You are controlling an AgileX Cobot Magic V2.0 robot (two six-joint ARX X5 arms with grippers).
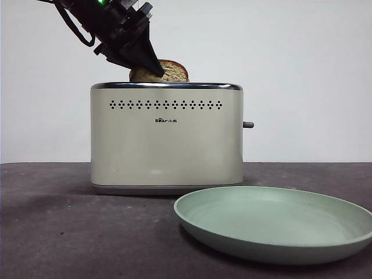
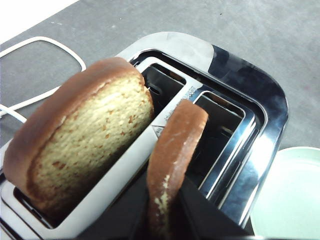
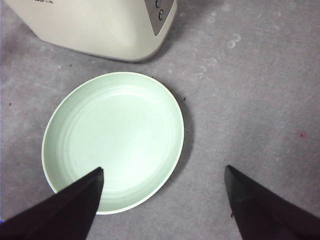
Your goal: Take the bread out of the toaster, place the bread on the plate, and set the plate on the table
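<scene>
Dark scuffed tabletop (image 1: 52, 232), white wall; plate (image 1: 279, 224) before toaster (image 1: 167, 136). Left gripper (image 2: 167, 220) slants over toaster, jaws clamping bread (image 2: 172, 165). Right gripper (image 3: 162, 200) above plate, jaws wide, empty.

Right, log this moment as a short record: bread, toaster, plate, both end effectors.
bread: brown-crusted tan bread slice, upright in the toaster slot, top sticking out
other slice: second tan slice, in the neighbouring slot
toaster: boxy cream toaster, on the dark grey table
plate: round mint-green plate, on the table beside the toaster, nothing in it
left end effector: closed on the bread slice
right end effector: open, above the plate's edge
</scene>
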